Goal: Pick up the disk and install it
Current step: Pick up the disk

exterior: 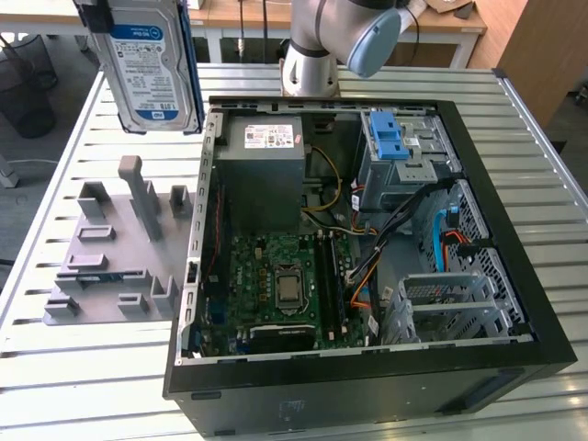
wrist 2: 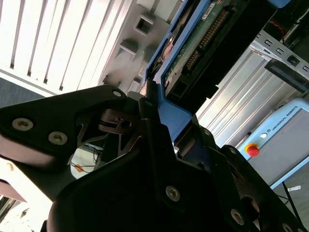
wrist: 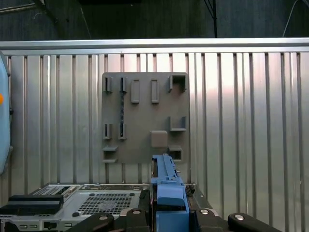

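Plainly a robotics lab or test workshop; a slatted aluminium table [exterior: 55, 184] carries an opened computer case [exterior: 514, 367] with its motherboard [exterior: 285, 285] laid bare, and just beside it a grey fixture plate [exterior: 110, 266] of slots and posts; a robot arm [exterior: 308, 55] rises at the table's far edge, the disk [exterior: 147, 69] held up in its jaws; wooden desks [exterior: 459, 26] and a black bin [exterior: 28, 92] stand behind; the second wrist view shows a control pendant [wrist 2: 282, 130] with a red stop button [wrist 2: 252, 150].

Slatted metal table [exterior: 92, 386] noted. Lying directly on it: grey fixture plate [exterior: 110, 266] toward the exterior view's left, open computer case [exterior: 367, 390] just beside.
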Robot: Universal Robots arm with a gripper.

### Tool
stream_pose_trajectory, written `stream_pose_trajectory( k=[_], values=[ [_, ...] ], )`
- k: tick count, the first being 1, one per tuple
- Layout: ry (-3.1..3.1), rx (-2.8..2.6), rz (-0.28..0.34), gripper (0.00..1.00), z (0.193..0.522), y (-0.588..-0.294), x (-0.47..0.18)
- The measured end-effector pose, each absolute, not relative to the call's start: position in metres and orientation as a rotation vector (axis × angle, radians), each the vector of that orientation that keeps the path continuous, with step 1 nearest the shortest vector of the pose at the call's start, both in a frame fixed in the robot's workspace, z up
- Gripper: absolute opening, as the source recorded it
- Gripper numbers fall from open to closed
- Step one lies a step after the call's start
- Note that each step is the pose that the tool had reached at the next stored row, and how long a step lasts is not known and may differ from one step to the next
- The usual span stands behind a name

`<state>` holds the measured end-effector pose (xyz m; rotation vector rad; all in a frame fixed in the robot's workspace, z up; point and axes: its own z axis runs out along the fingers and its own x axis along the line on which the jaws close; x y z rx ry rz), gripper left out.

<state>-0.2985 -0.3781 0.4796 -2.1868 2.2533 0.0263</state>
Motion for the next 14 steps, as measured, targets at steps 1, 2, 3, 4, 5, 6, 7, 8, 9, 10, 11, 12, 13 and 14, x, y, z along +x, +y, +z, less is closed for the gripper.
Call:
stream_pose_trajectory(
  k=[1,2,3,4,5,6,7,8,9,10,11,12,13,14],
  values=[
    [2.253,-2.187,0.026,0.36,0.4796,-0.3784,-0.2966],
    [2.253,-2.187,0.026,0.36,0.4796,-0.3788,-0.2948],
    [2.253,-2.187,0.026,0.36,0.4796,-0.3790,-0.2929],
    [2.253,-2.187,0.026,0.36,0.4796,-0.3791,-0.2915],
    [2.253,-2.187,0.026,0.36,0.4796,-0.3791,-0.2905],
    [2.253,-2.187,0.026,0.36,0.4796,-0.3791,-0.2903],
    [2.254,-2.187,0.026,0.36,0.4796,-0.3791,-0.2903],
    [2.254,-2.187,0.026,0.36,0.4796,-0.3791,-0.2903],
    [2.253,-2.187,0.026,0.36,0.4796,-0.3791,-0.2902],
    [2.253,-2.187,0.026,0.36,0.4796,-0.3791,-0.2901],
    [2.253,-2.187,0.026,0.36,0.4796,-0.3791,-0.2901],
    [2.253,-2.187,0.026,0.36,0.4796,-0.3792,-0.2901],
    [2.253,-2.187,0.026,0.36,0.4796,-0.3794,-0.2898],
    [2.253,-2.187,0.026,0.36,0.4796,-0.3799,-0.2894]
  ],
)
